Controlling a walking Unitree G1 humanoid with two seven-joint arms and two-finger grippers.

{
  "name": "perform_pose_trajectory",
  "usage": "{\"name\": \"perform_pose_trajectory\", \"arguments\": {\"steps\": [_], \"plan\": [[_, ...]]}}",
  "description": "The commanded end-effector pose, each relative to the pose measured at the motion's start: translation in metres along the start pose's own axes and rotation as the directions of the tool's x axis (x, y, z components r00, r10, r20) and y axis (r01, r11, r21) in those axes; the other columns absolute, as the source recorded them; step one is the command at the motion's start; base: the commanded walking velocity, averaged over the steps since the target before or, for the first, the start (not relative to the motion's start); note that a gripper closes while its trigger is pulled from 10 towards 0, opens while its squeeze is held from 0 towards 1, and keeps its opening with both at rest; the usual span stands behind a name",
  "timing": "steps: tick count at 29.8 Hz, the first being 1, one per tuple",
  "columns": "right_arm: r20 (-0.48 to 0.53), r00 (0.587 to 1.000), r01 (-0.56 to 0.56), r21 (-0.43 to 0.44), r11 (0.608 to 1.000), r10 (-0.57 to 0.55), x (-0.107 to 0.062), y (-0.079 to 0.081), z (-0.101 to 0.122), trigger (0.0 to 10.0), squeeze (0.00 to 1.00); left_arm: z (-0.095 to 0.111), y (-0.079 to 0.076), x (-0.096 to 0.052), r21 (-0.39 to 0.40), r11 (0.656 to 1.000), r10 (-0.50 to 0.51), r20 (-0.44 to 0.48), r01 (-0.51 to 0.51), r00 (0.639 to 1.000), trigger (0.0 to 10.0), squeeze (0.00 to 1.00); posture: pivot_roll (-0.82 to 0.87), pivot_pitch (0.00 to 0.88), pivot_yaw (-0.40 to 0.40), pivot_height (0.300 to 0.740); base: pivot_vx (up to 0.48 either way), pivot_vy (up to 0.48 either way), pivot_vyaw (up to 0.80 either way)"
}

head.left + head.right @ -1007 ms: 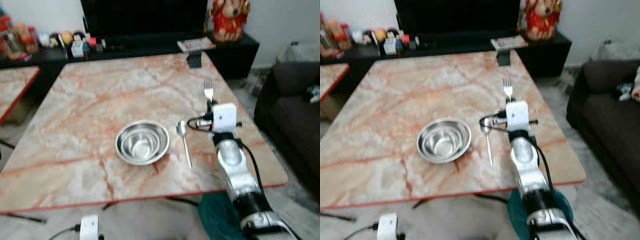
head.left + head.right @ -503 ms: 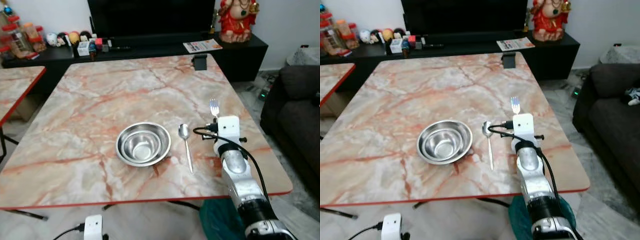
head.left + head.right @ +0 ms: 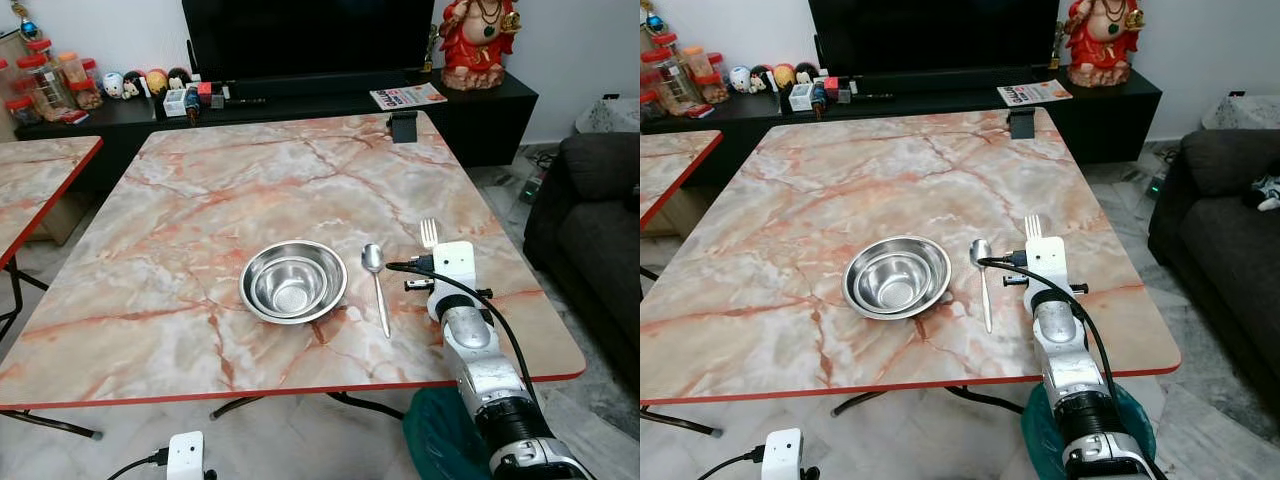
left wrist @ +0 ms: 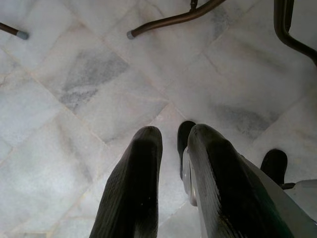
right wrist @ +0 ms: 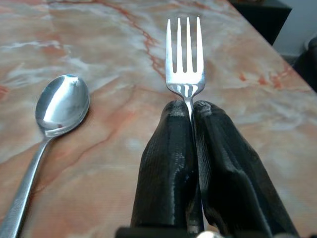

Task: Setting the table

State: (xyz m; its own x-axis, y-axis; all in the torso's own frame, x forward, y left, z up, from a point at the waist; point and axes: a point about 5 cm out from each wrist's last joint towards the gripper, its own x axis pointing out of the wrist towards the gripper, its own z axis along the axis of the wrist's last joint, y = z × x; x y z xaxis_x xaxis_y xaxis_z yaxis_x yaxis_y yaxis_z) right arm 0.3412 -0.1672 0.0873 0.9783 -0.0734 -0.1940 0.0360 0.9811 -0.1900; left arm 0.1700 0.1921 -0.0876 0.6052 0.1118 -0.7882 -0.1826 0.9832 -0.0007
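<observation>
A steel bowl [image 3: 293, 281] sits near the middle of the marble table [image 3: 200, 200], nearer the front edge. Just right of it lies a spoon [image 3: 376, 280], handle toward me. My right gripper [image 5: 190, 106] is shut on a fork [image 3: 429, 232] by its handle, tines pointing away from me, just right of the spoon and low over the table. Whether the fork touches the top I cannot tell. My left gripper [image 4: 171, 141] hangs over the tiled floor, its fingers [image 4: 141, 158] a small gap apart with nothing between them.
A small black object [image 3: 403, 126] stands at the table's far edge. Behind it, a black TV cabinet [image 3: 480, 95] carries a red statue [image 3: 475, 40], a magazine [image 3: 408, 96] and jars [image 3: 50, 75]. A second table [image 3: 40, 180] is at left, a dark sofa [image 3: 600, 210] at right.
The camera has shifted and steadied. My right gripper has drawn the fork back toward me, so its tines now stand beside the spoon's bowl rather than well beyond it.
</observation>
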Motion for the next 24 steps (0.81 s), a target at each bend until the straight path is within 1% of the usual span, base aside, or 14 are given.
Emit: {"name": "perform_pose_trajectory", "arguments": {"steps": [1,3,8,11,14,24], "plan": [[0.002,1.0,-0.027,0.013,1.0,0.027,0.003,0.006,0.006,10.0,0.0,0.0,0.004,0.0,-0.007,1.0,0.01,-0.008,-0.01,1.0,10.0,0.0,-0.02,0.032,0.07,0.74,0.0,0.0,0.0],[0.001,0.999,-0.032,0.012,0.999,0.032,0.003,0.006,0.006,10.0,0.0,0.0,0.005,0.0,-0.007,1.0,0.01,-0.008,-0.01,1.0,10.0,0.0,-0.02,0.032,0.07,0.74,0.0,0.0,0.0],[-0.047,0.998,-0.039,0.046,0.998,0.042,0.003,0.009,0.001,10.0,0.0,-0.001,0.005,0.0,-0.006,1.0,0.009,-0.012,-0.009,1.0,10.0,0.0,-0.01,0.032,0.068,0.74,0.0,0.0,0.0],[-0.066,0.997,-0.038,0.048,0.998,0.041,0.003,0.008,-0.001,10.0,0.0,-0.002,0.005,0.0,-0.004,1.0,0.009,-0.016,-0.009,1.0,10.0,0.0,-0.01,0.033,0.071,0.74,0.0,0.0,0.0],[-0.084,0.995,-0.04,0.084,0.996,0.047,0.002,0.009,-0.004,10.0,0.0,-0.002,0.006,0.0,-0.001,1.0,0.008,-0.019,-0.008,1.0,10.0,0.0,-0.01,0.033,0.072,0.74,0.0,0.0,0.0],[-0.111,0.993,-0.04,0.09,0.995,0.05,0.002,0.01,-0.006,10.0,0.0,-0.001,0.006,0.0,0.002,1.0,0.003,-0.021,-0.003,1.0,10.0,0.0,-0.01,0.033,0.075,0.74,0.0,0.0,0.0]]}}
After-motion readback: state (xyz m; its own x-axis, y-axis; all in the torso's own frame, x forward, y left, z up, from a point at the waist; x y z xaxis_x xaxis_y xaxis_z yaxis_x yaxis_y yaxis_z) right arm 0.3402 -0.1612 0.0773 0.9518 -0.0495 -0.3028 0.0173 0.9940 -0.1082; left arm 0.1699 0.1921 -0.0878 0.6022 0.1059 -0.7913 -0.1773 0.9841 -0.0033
